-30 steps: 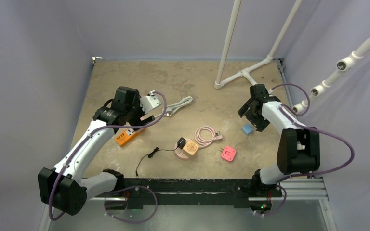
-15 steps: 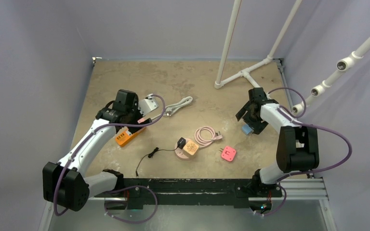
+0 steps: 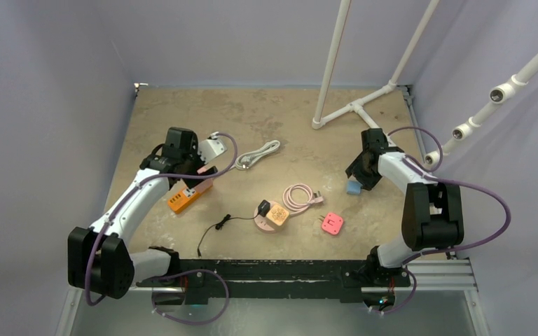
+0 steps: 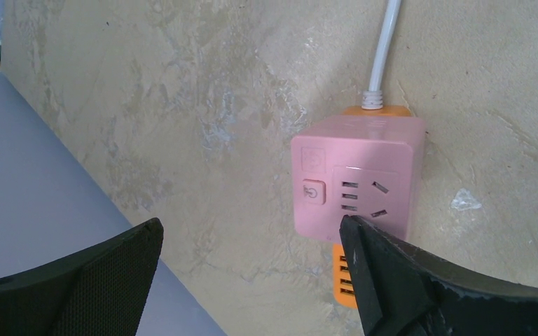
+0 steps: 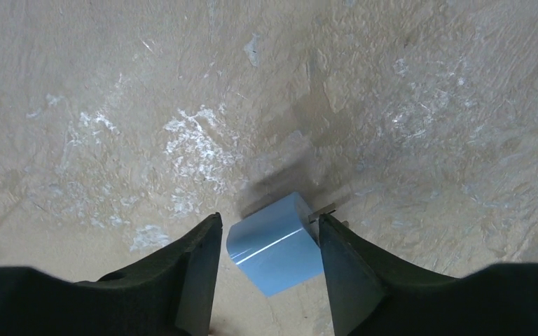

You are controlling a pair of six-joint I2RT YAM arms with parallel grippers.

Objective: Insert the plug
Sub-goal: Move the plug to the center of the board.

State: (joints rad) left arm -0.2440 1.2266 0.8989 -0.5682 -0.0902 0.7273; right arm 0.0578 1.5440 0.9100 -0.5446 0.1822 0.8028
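Note:
The plug [image 3: 353, 187] is a small light-blue block lying on the tan table; in the right wrist view the plug [image 5: 274, 252] shows its metal prongs at its right corner. My right gripper [image 5: 268, 222] is down over it, one jaw on each side. A thin strip of table shows beside the left finger [image 5: 199, 266]. The right finger [image 5: 336, 266] is at the prong end. The pink-and-orange socket block [image 4: 357, 182] sits under my left gripper [image 4: 251, 224], which hangs wide open above it with nothing between its fingers. From above, the socket block [image 3: 184, 198] lies at the left.
A pink coiled cable [image 3: 298, 196], a pink adapter [image 3: 332, 223] and a round pink charger with a black plug [image 3: 272, 214] lie mid-table. A black cable [image 3: 214, 231] trails near the front. The white cord [image 3: 259, 152] runs from the socket block. A white pipe stand [image 3: 354, 108] is behind.
My right gripper has dropped onto the blue plug and its jaws have narrowed around it; the plug slid slightly left. The left gripper drew in a little over the socket block, staying open.

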